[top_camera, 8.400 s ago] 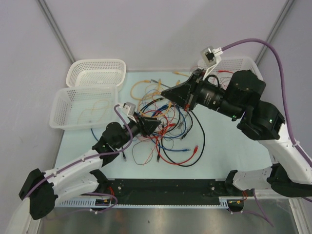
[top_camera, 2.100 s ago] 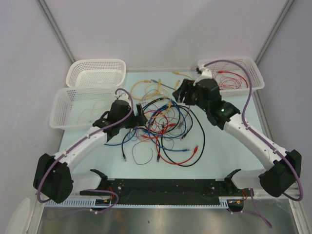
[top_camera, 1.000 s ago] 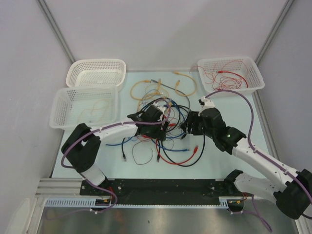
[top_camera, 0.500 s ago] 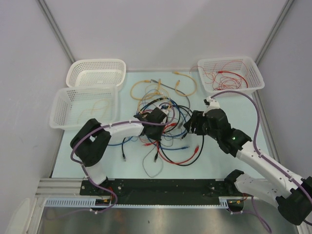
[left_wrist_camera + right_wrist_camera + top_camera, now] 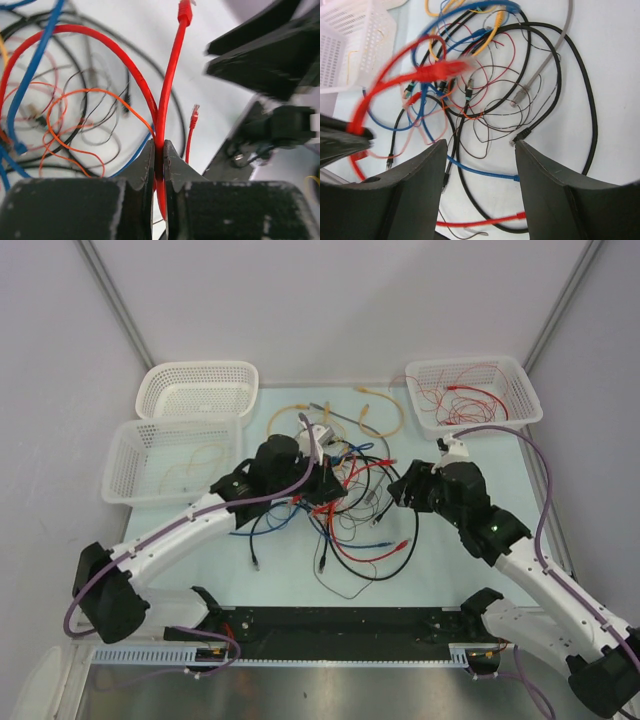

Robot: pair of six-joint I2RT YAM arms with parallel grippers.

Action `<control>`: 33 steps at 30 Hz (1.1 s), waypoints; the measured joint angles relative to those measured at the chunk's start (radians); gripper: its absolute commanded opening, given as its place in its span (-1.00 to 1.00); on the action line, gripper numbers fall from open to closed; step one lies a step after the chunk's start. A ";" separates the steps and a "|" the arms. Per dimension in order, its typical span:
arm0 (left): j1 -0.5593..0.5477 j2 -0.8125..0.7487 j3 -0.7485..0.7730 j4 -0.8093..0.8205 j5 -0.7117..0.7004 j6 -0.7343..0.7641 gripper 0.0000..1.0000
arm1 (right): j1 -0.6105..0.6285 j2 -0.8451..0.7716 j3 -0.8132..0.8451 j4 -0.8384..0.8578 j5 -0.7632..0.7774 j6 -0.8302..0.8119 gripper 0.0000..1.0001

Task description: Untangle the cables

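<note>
The cables lie in a loose tangle of red, black, blue and thin orange wires at the middle of the table. My left gripper hangs over the tangle's left part. In the left wrist view it is shut on a thick red cable, which runs up from the jaws to a red plug. My right gripper hovers at the tangle's right edge. It is open, nothing between its fingers, with a black cable and a blue cable on the table below.
Two white baskets stand at the back left, the nearer holding a thin yellow wire. A third basket at the back right holds red wires. Yellow cables lie loose behind the tangle.
My left gripper closed on the red cable and drew back and up with it, dragging part of the tangle. The right gripper came down, moved right and opened.
</note>
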 measured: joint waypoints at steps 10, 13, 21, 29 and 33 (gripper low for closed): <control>0.237 -0.049 -0.219 0.390 0.367 -0.217 -0.87 | -0.041 0.098 0.000 0.037 -0.030 -0.003 0.23; 0.246 -0.001 -0.231 0.478 0.427 -0.265 -0.40 | -0.067 0.136 0.000 0.057 -0.054 -0.008 0.23; 0.290 0.110 -0.227 0.452 0.421 -0.314 0.32 | -0.130 0.173 0.000 0.084 -0.119 -0.011 0.22; 0.300 0.063 -0.094 0.132 0.163 -0.147 0.35 | -0.120 0.166 0.000 0.093 -0.143 -0.011 0.23; 0.301 0.064 -0.094 0.079 0.039 -0.115 0.27 | -0.108 0.165 0.000 0.093 -0.143 -0.011 0.22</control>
